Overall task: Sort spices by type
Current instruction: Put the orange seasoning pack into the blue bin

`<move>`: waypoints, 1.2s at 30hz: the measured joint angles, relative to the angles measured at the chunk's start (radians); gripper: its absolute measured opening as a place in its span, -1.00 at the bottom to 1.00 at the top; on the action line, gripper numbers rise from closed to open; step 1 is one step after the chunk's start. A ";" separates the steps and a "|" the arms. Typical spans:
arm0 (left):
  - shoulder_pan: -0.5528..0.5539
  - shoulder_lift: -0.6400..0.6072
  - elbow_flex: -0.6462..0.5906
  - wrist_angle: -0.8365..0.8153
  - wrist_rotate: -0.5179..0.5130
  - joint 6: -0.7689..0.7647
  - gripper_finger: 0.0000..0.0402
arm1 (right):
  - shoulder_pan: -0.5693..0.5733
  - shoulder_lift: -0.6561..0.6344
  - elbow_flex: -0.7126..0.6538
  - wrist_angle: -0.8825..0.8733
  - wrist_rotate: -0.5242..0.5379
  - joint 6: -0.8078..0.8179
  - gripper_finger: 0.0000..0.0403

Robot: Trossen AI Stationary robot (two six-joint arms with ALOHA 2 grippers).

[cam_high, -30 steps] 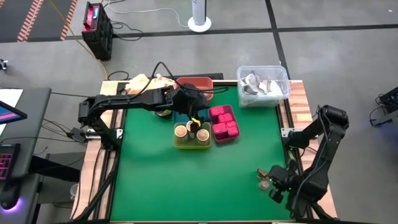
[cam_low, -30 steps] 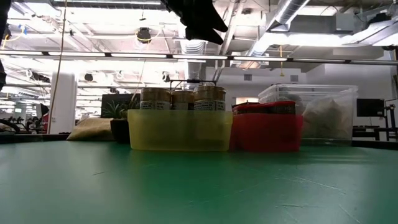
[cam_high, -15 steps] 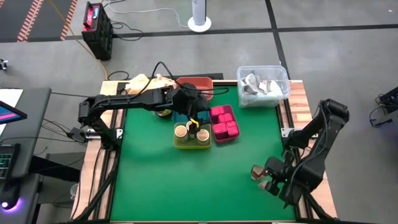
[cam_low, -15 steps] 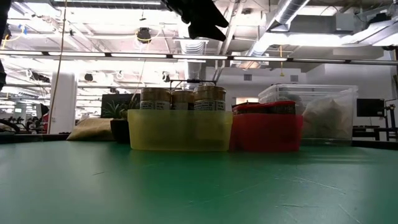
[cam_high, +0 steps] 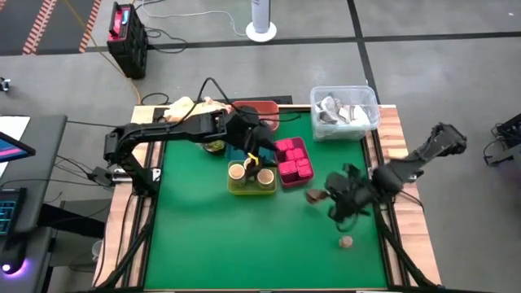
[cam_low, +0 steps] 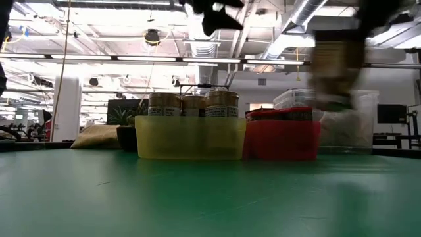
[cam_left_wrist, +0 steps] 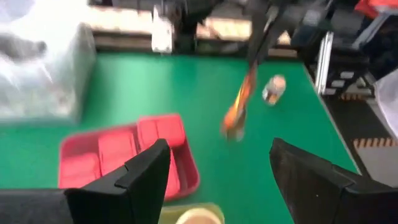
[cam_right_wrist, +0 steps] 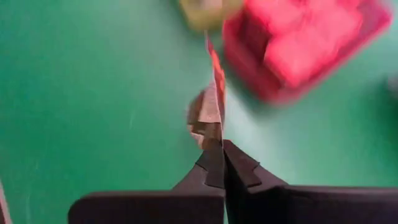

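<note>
My right gripper (cam_high: pixel 330 198) is shut on a thin brown-orange spice packet (cam_high: pixel 313 196), in the air just near-right of the magenta tray (cam_high: pixel 286 182), which holds the magenta blocks (cam_high: pixel 295 156). The right wrist view shows the packet (cam_right_wrist: pixel 216 93) edge-on. A round tan jar (cam_high: pixel 346 241) lies alone on the green mat behind that gripper, toward the near right corner. My left gripper (cam_left_wrist: pixel 219 149) is open and hovers above the yellow tray (cam_high: pixel 252 191), in which several tan jars (cam_low: pixel 191 104) stand upright. My right gripper pinches the packet by its near edge (cam_right_wrist: pixel 214 127) between the two fingertips, which meet flat against each other. The packet sticks out ahead of the fingers, edge-on to the wrist camera, and is lifted clear of the mat.
A clear plastic bin (cam_high: pixel 344 111) with wrapped things sits at the far right corner. A red tray (cam_high: pixel 256 107), a small green plant (cam_high: pixel 214 146) and a tan bag (cam_high: pixel 187 106) stand along the far edge. Bare green mat (cam_high: pixel 228 244) fills the near half.
My right gripper has swung from the near right corner up and toward the far left, carrying the packet close to the magenta tray; the lone jar has stayed on the mat. My left gripper has risen a little above the yellow tray.
</note>
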 joint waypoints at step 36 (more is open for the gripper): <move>0.105 0.020 0.074 -0.116 -0.030 0.271 0.24 | -0.647 0.223 0.264 0.384 -0.268 -0.822 -0.92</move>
